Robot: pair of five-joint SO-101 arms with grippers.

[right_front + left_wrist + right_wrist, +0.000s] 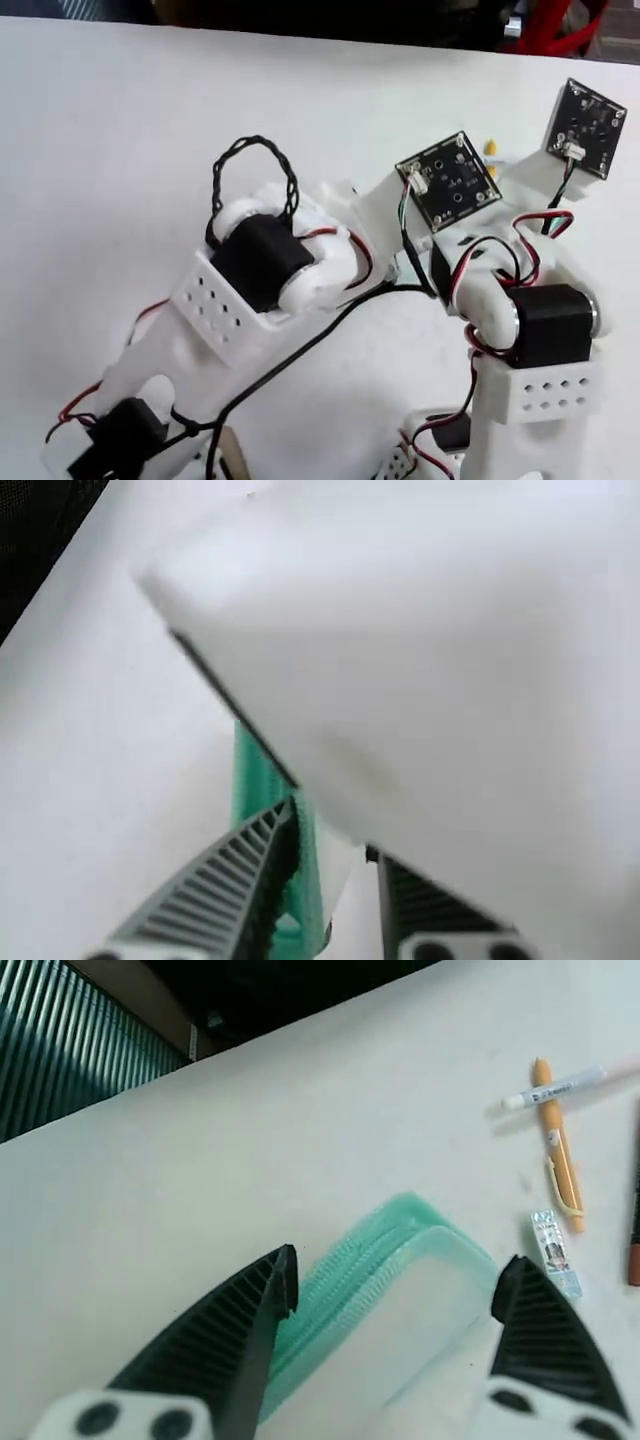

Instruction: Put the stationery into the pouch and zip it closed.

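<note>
The pouch [400, 1290] is translucent with a teal zipper edge and lies on the white table. My right gripper [400, 1265] hovers open above it, one black finger on each side. Beyond the pouch lie an orange pen [557, 1150], a white pen [555, 1088] crossing it, a small clear case [555, 1252] and a brown stick [634, 1230] at the frame edge. My left gripper [335, 830] is shut on the pouch's green edge [265, 800], with a blurred white mass very close over it. From above, both arms cover the pouch; yellow pen tips [490, 148] peek out.
The left arm [250, 270] and the right arm [540, 330] crowd together over the table's middle, their camera boards near each other with a clear gap between them. A black twisted cable loop [255, 170] rises behind the left arm. The table's far edge [300, 35] meets a dark background.
</note>
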